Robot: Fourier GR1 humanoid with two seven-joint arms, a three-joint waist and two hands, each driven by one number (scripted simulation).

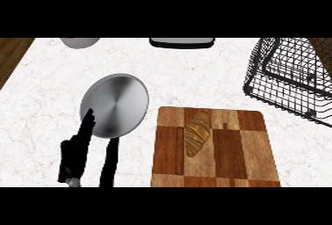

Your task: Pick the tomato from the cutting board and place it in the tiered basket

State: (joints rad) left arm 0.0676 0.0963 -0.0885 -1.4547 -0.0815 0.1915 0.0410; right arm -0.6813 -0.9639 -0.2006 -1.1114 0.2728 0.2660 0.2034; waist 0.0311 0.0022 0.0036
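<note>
Fingers (86, 125): on left hand (71, 158); straight, pointing away, nothing held.
Left hand: resting at lower left; tips at left edge of steel pan (117, 103), touching or above, cannot tell.
Right hand: not in view.
Task's thing: no tomato seen; only a brown loaf (197, 134) on cutting board (246, 149), left of middle, no hand on it.
Long axis: near to far, along the board's long side; far end tipped slightly right.
Tiered basket (285, 74): far right on desk (39, 110), beyond board's far right corner, well apart from loaf.
Risk one: named item absent, so wrong thing may get picked.
Risk two: long shape carried crosswise likely to catch the wire rim; end-first judged safer.
Risk three: pan beside fingers, easily nudged on any reach rightward.
</note>
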